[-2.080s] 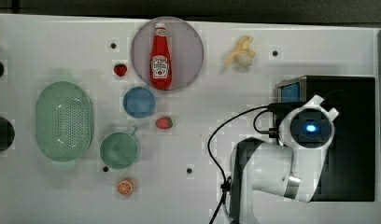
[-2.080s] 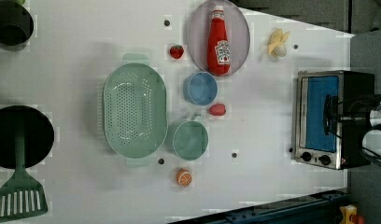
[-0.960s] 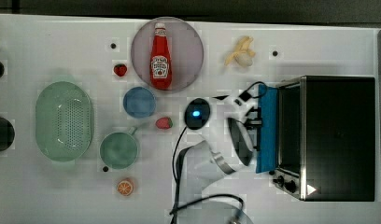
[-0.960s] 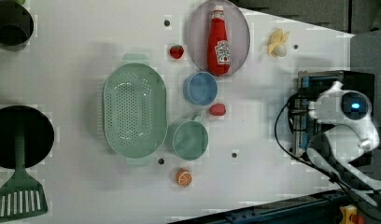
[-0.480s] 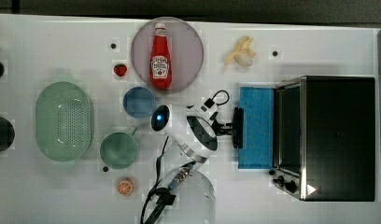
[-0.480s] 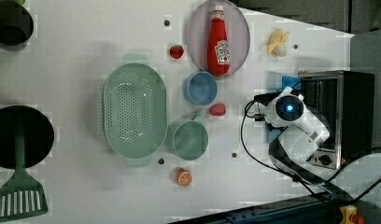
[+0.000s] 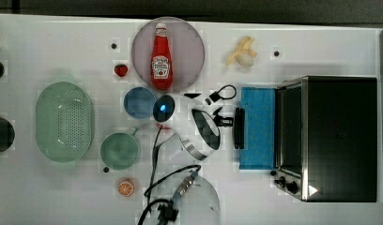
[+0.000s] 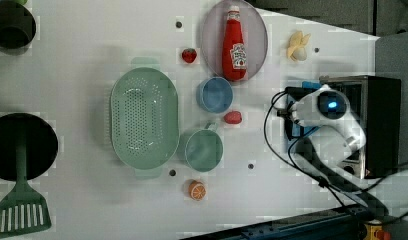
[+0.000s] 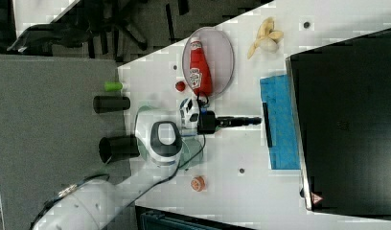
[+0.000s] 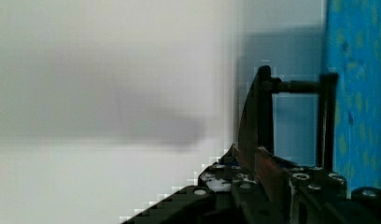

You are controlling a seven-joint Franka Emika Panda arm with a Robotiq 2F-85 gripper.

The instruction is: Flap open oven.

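Now the hand [image 7: 231,121], nearly closed, pinches the bar handle [image 7: 238,127] (9 o'clock side), keeping the oven [image 7: 337,138] door [image 7: 257,127] flat.

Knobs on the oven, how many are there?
2, both at the oven's lower front corner in the top view: one knob, the other knob beside it. More may be hidden.

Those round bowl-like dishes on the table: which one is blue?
The small blue bowl, just below the ketchup plate in the top view. The mug and perforated colander are green.
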